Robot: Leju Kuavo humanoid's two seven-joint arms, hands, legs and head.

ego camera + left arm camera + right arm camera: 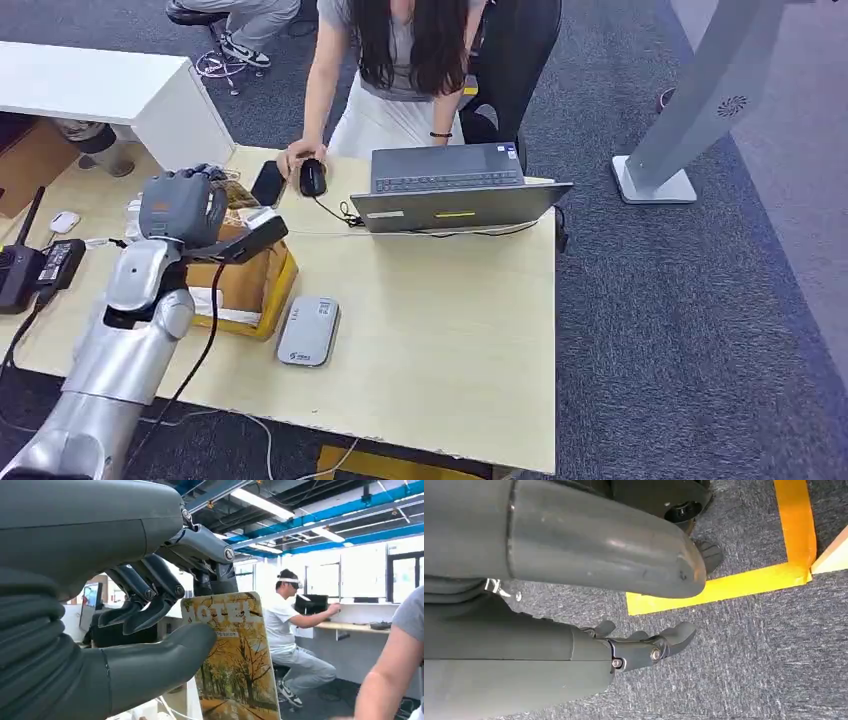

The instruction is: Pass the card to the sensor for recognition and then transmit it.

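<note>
- Holding the glossy hotel key card with the autumn-trees print (pixel 235 655) in my left hand (pixel 185 205), so from the head view I'd say I'm in the hand-over step. The hand is up over the open brown cardboard box in the yellow tray (pixel 245 285), and the card's edge just peeks out past it. The flat grey rounded card reader (pixel 308 330) sits on the pale wooden table (pixel 440 330) just beside that box, nearer to me, and the card is well clear of it.
- Left wrist view: the thumb (pixel 165 655) presses the card's printed face, and the dark fingers (pixel 150 592) curl in behind its top edge. The card stands about upright with "HOTEL" across the top.
- Right wrist view: my right hand (pixel 644 645) hangs over grey carpet (pixel 749 655) with yellow floor tape (pixel 724 587), fingers loosely apart, nothing in it.
- Next move, I reckon: bring the card up and toward the woman without loosening the pinch, then hand it over.
</note>
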